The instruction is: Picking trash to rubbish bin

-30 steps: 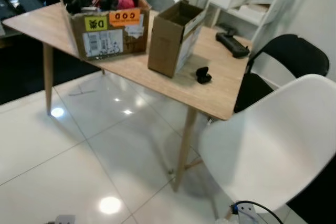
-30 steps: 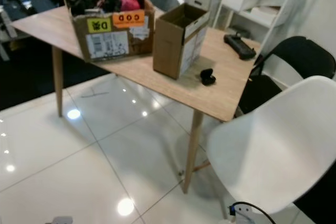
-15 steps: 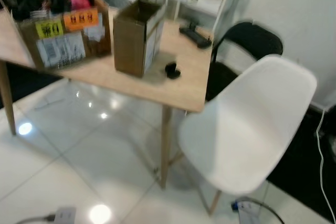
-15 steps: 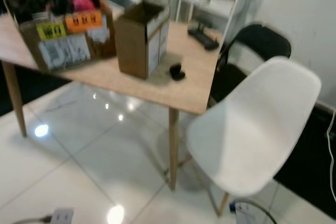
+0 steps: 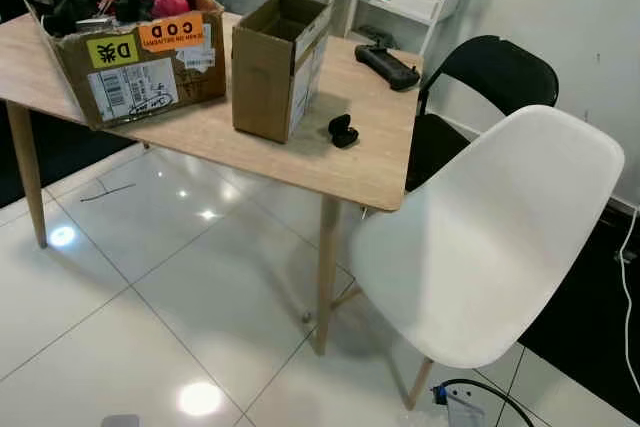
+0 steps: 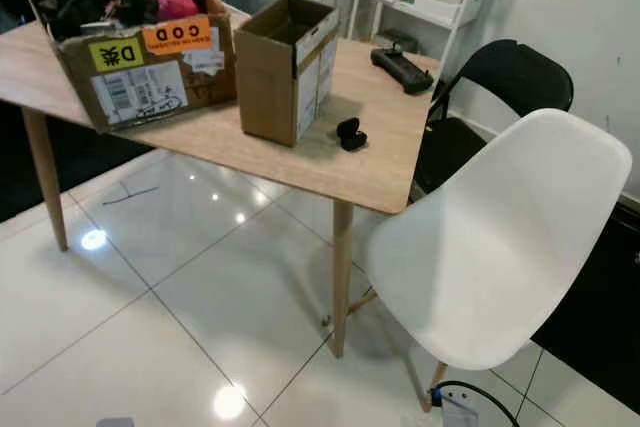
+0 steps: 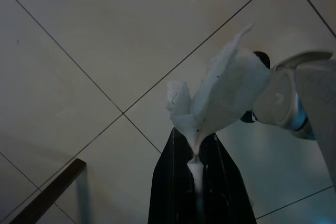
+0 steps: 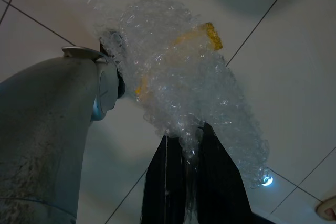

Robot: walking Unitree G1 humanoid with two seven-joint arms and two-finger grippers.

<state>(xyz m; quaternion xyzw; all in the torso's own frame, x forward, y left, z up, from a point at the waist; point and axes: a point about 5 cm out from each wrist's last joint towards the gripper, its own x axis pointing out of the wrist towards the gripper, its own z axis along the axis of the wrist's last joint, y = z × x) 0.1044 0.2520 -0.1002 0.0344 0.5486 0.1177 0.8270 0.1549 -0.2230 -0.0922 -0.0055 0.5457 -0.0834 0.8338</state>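
Note:
In the left wrist view my left gripper [image 7: 195, 153] is shut on a crumpled white tissue [image 7: 220, 95], held over the tiled floor beside my own leg. In the right wrist view my right gripper [image 8: 190, 142] is shut on a wad of clear bubble wrap [image 8: 178, 87] with a strip of yellow tape on it, also hanging above the tiles.
A wooden table [image 5: 370, 172] stands ahead with a large full carton [image 5: 125, 47], a small open box [image 5: 278, 62], a black earbud case [image 5: 342, 130] and a black controller [image 5: 388, 64]. A white chair [image 5: 480, 247] and a black chair [image 5: 490, 77] stand right. Cables lie by the chair's leg [image 5: 470, 402].
The head view has swung right and then steadied; the table sits further left in frame and the white chair is more central. Nothing on the table has moved.

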